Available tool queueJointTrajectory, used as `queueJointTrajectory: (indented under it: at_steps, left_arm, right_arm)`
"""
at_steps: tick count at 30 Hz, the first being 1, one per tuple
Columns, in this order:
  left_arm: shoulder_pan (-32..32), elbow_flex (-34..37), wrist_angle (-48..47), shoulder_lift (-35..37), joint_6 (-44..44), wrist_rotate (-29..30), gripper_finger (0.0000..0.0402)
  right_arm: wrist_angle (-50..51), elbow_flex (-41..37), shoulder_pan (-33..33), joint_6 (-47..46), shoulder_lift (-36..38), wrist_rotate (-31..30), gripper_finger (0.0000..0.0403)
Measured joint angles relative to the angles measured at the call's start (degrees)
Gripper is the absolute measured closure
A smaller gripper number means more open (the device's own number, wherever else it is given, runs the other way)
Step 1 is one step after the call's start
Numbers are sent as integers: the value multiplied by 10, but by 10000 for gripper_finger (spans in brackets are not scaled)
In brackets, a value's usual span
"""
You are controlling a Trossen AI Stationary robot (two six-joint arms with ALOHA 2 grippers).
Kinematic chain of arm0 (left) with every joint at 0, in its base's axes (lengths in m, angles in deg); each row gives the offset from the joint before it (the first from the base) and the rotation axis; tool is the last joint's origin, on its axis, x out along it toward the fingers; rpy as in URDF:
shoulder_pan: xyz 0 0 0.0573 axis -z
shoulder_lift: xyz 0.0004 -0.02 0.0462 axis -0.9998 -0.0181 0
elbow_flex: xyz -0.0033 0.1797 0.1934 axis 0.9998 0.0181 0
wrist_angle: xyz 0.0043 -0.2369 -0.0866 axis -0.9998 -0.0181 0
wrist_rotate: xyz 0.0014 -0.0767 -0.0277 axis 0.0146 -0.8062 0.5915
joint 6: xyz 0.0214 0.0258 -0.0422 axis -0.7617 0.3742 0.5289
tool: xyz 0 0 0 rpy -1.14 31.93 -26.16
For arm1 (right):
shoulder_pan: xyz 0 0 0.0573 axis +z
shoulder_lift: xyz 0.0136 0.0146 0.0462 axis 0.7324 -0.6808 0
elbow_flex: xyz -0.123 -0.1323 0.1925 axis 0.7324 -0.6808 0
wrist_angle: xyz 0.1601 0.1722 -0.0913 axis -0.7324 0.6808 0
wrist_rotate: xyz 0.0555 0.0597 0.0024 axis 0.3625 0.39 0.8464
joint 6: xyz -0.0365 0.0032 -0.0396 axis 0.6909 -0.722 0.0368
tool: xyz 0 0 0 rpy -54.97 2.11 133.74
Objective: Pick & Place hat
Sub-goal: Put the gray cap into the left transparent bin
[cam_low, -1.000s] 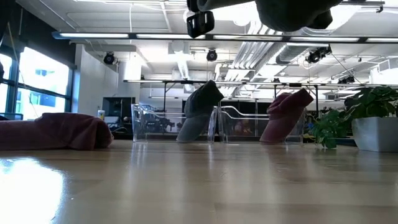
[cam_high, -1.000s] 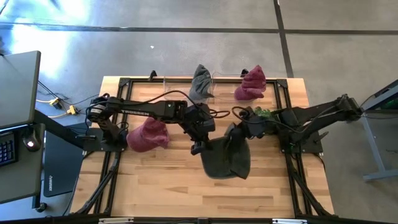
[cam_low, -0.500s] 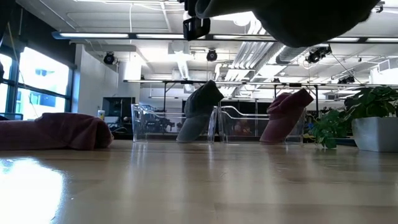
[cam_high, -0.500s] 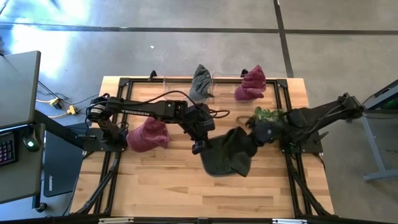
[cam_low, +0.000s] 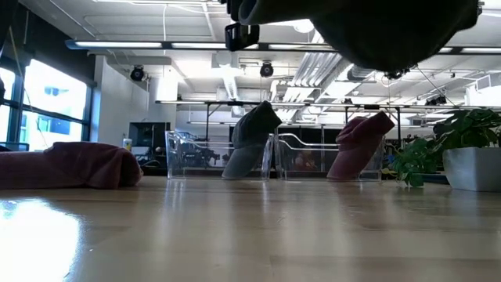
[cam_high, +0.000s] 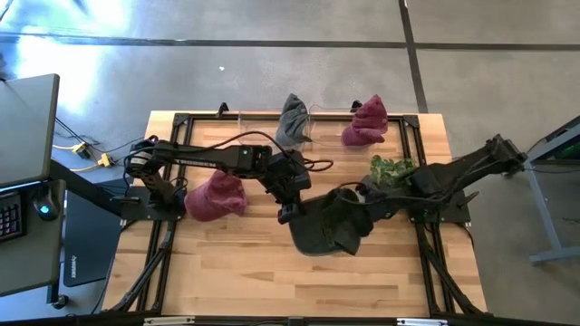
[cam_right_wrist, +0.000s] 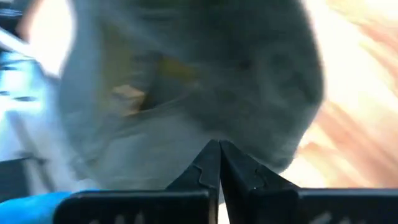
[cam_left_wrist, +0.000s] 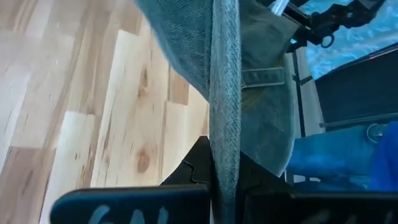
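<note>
Wood-slat tabletop (cam_high: 236, 272) sits on a black frame over grey concrete floor; the front half of the boards is bare, with free room toward the near edge. Going left to right: a dark desk (cam_high: 23, 127) stands off the table's left side; a crumpled maroon knit hat (cam_high: 216, 196) lies on the left part of the table, near the left arm's base. At the far edge, a grey knit hat (cam_high: 292, 119) and a second maroon hat (cam_high: 365, 122) stand propped on clear plastic stands (cam_low: 293, 157). A small green potted plant (cam_high: 391, 168) sits on the right, just beside the right arm.

The dark grey fabric hat (cam_high: 324, 226) hangs mid-table, lifted clear of the wood, held by the left gripper only. Left gripper (cam_high: 286, 215) has its fingers pinched together on the hat's brim edge (cam_left_wrist: 224, 93), on the hat's left side. Right gripper (cam_high: 364, 201) has its fingers pressed together, empty, at the hat's right side; the wrist view shows fabric filling the frame just beyond the tips.

Versus one second back: right gripper has moved down and toward the near edge. Left gripper barely shifted. Everything else is unchanged.
</note>
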Motion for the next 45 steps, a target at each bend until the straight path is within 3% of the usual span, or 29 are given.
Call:
queueJointTrajectory:
  at_steps: [7,13,15,27,35,45]
  left_arm:
    - [0,0,10,0,4,13,401]
    - [0,0,7,8,5,40,401]
    - [0,-1,14,11,5,41,402]
    - [0,-1,8,10,2,34,402]
    - [0,-1,13,10,-3,8,401]
    - [0,-1,11,10,-4,13,401]
  right_arm:
    - [-156,-49,31,43,0,13,401]
    - [-262,-150,42,19,-15,122,401]
    - [-263,-155,41,18,-5,129,400]
    - [-235,-86,33,79,64,-111,402]
    - [-286,-87,-18,141,42,-196,402]
    - [-289,-87,-34,136,50,-41,401]
